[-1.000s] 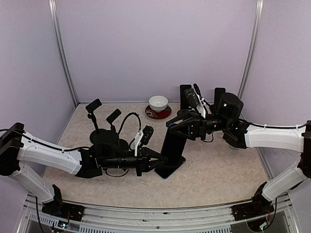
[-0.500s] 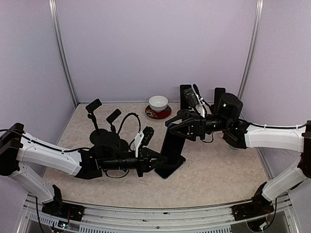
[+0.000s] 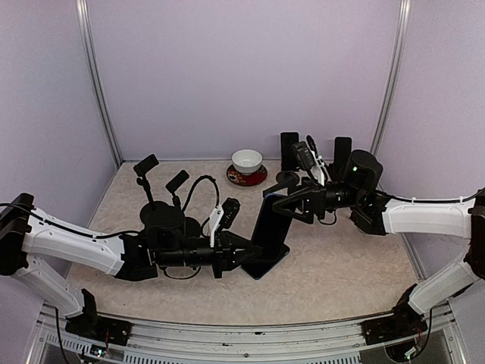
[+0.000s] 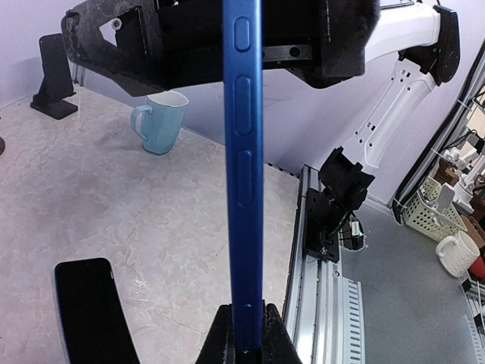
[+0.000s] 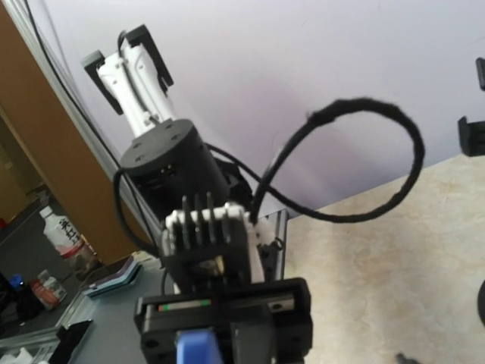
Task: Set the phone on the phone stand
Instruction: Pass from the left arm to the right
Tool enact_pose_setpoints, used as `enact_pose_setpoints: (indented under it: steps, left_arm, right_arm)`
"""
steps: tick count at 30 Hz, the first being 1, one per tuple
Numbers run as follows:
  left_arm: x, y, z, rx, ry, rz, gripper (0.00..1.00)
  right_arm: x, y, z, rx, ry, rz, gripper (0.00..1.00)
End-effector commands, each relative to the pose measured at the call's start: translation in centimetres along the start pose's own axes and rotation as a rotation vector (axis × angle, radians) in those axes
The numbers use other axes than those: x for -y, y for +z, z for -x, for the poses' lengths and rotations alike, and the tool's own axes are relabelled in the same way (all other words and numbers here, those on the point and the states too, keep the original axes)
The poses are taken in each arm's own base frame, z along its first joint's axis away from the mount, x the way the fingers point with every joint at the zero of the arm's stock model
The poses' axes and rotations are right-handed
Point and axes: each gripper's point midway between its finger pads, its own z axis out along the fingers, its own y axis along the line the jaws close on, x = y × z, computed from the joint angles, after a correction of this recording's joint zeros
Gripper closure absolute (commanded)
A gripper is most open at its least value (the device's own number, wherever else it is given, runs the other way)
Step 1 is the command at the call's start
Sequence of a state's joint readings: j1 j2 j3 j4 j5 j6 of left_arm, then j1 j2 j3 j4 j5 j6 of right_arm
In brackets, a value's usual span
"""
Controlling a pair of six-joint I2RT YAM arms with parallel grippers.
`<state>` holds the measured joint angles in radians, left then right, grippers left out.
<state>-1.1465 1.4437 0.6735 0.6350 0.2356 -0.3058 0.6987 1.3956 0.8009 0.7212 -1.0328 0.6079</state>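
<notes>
Marbled tabletop (image 3: 341, 280). White bowl (image 3: 247, 160) on red saucer (image 3: 246, 179), well beyond left gripper (image 3: 247, 255). Black stand (image 3: 163, 216) beside it. Teal mug (image 4: 159, 121) beyond right gripper (image 3: 282, 202).

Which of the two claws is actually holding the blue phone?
The left gripper, clamped on the bottom edge of the blue phone; the right gripper stands open at its top, not pinching it.
</notes>
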Motion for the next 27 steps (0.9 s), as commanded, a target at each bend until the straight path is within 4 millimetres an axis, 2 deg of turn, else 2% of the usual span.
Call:
enact_pose_setpoints:
  steps: [1, 11, 19, 24, 27]
  left_arm:
    - [1.3, -0.3, 2.7, 0.087, 0.038, -0.039, 1.00]
    - [0.0, 0.3, 2.4, 0.075, 0.020, 0.011, 1.00]
    - [-0.2, 0.8, 1.9, 0.058, 0.010, 0.013, 1.00]
    - [-0.6, 0.9, 2.0, 0.058, 0.006, 0.032, 1.00]
    - [-0.8, 1.0, 2.0, 0.056, 0.005, 0.038, 1.00]
  right_arm:
    - [-1.7, -0.3, 1.0, 0.021, -0.056, 0.049, 0.18]
    - [-2.6, 1.1, 0.1, -0.015, -0.100, 0.069, 0.28]
    - [-3.5, 1.5, 0.5, -0.009, -0.118, 0.099, 0.38]
    - [-3.6, 1.7, 0.5, -0.015, -0.125, 0.105, 0.51]
    - [-3.4, 1.8, 0.4, -0.019, -0.124, 0.103, 0.64]
